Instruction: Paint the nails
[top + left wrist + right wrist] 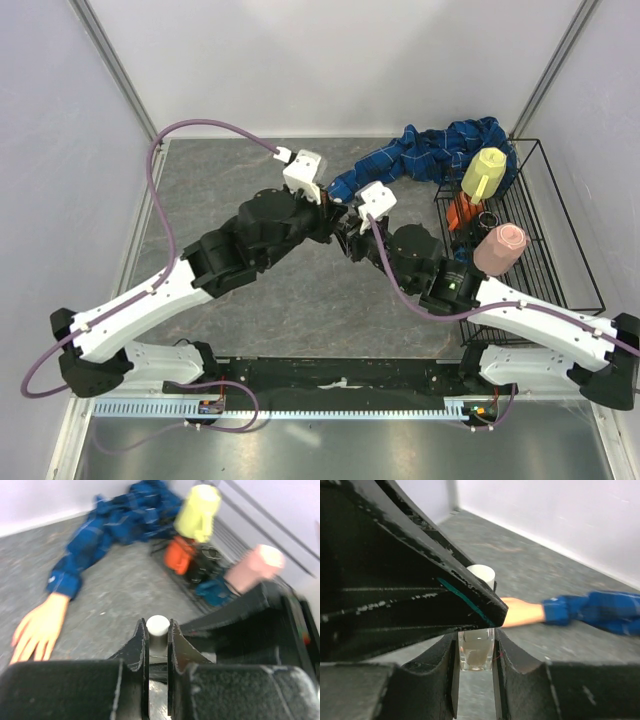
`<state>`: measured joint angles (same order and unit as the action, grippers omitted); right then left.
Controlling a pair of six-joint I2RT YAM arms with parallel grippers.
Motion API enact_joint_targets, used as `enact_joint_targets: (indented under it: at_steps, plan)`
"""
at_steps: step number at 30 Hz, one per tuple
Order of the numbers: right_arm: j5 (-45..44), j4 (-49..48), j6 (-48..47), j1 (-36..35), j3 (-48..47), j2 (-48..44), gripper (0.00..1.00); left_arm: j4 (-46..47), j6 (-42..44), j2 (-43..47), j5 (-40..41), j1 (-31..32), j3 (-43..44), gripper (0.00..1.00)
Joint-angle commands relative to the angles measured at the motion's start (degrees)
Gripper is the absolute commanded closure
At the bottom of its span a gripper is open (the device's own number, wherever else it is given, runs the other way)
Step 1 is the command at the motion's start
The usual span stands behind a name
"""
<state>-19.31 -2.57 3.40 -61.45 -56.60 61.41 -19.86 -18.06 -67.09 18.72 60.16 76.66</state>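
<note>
A tiny clear bottle (476, 650) is held in the air above the grey table, and my right gripper (476, 637) is shut on its glass body. My left gripper (158, 626) is shut on the bottle's white cap (158, 628) from the side. Its black finger crosses the right wrist view in front of the cap (482, 573). The peach mannequin hand (41, 629) lies flat beyond the bottle, sticking out of a blue plaid sleeve (65, 582). The nails at its fingertips are too blurred to make out. From above, both grippers meet mid-table and hide the bottle and most of the hand.
The rest of the blue plaid shirt (440, 152) is bunched at the back right. A black wire rack (565, 260) on the right holds a yellow cup (485, 172), a pink cup (498, 248) and an orange object (460, 210). Pale walls enclose the table.
</note>
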Motion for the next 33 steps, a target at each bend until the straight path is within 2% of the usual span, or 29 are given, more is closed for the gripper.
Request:
enact_joint_targets:
  at_steps: [1, 3, 4, 6, 7, 9, 10, 15, 20, 23, 25, 30, 33]
  plan:
    - [-7.4, -3.3, -7.3, -1.8, -1.8, 0.6, 1.00, -1.4, -4.6, -2.3, 11.1, 1.3, 4.4, 0.98]
    - [-3.3, -3.4, -7.7, -1.3, -1.1, -0.7, 1.00, -1.3, -5.5, -1.6, 6.8, 0.8, 4.9, 0.98]
    - [-0.8, -3.6, -7.7, -1.0, -0.3, -1.1, 1.00, -1.4, -6.1, -1.3, 4.8, 0.1, 4.8, 0.82]
    - [7.4, -4.3, -7.7, 0.1, 1.0, -3.0, 1.00, -1.0, -7.7, 0.6, -2.3, -0.5, 3.8, 0.59]
    - [9.8, -4.8, -7.8, 0.2, 2.5, -3.8, 1.00, -0.9, -8.1, 1.4, -4.6, -1.2, 3.3, 0.40]
    - [16.2, -6.0, -7.7, 0.7, 4.2, -6.6, 1.00, 0.1, -9.4, 4.8, -11.6, -2.1, 1.1, 0.28]
    - [18.1, -5.9, -7.4, 1.0, 4.3, -7.3, 1.00, 0.5, -9.6, 6.1, -14.1, -3.1, 0.2, 0.19]
    - [27.8, -1.1, -5.3, 2.9, 2.9, -9.2, 1.00, 4.4, -9.7, 14.4, -26.0, -4.2, -5.8, 0.17]
    - [36.3, -0.8, -1.7, 4.1, 3.0, -11.4, 1.00, 12.3, -12.3, 21.1, -39.8, -8.4, -12.9, 0.20]
    - [43.0, -0.8, 0.4, 4.6, 2.5, -11.2, 1.00, 18.7, -14.8, 21.0, -50.2, -10.9, -15.6, 0.20]
    - [47.2, -1.1, 1.6, 4.8, 2.1, -11.0, 1.00, 19.7, -16.3, 20.0, -54.9, -11.7, -15.9, 0.17]
    - [51.8, -4.4, 5.3, 5.1, 2.5, -11.4, 1.00, 24.9, -18.1, 17.4, -59.8, -12.3, -15.8, 0.14]
    - [52.4, -5.7, 6.4, 5.5, 3.0, -11.4, 1.00, 25.9, -18.1, 16.6, -61.9, -12.4, -15.1, 0.20]
